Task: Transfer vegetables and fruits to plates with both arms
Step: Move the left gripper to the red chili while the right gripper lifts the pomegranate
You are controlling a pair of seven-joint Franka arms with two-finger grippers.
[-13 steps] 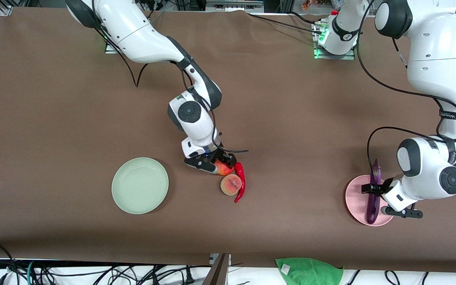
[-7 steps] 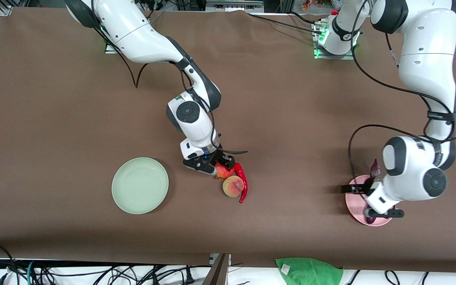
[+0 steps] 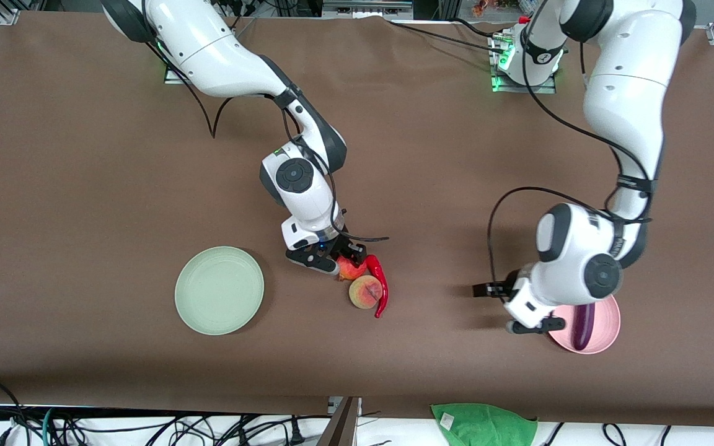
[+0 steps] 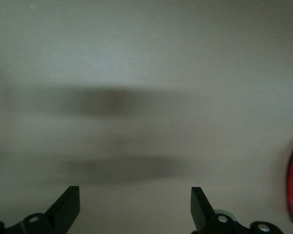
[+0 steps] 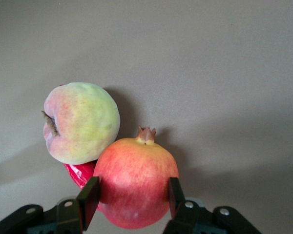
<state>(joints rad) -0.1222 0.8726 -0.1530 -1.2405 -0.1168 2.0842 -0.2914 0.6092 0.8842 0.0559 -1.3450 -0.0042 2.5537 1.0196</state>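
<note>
From the front, the right gripper [image 3: 339, 260] sits low mid-table, largely hiding the pomegranate [image 3: 351, 269]; the peach [image 3: 364, 291] and chili [image 3: 380, 286] touch it, nearer the camera, and the green plate [image 3: 219, 290] is near. The left arm's wrist covers part of the pink plate [image 3: 605, 328] holding the eggplant [image 3: 583, 325]. The left wrist view shows the left gripper [image 4: 136, 207] spread wide over bare table [image 4: 146, 58]. The right wrist view shows fingers [image 5: 92, 197] partly open over the pomegranate [image 5: 136, 180], the peach [image 5: 80, 122] alongside, the chili [image 5: 80, 173] mostly hidden.
</note>
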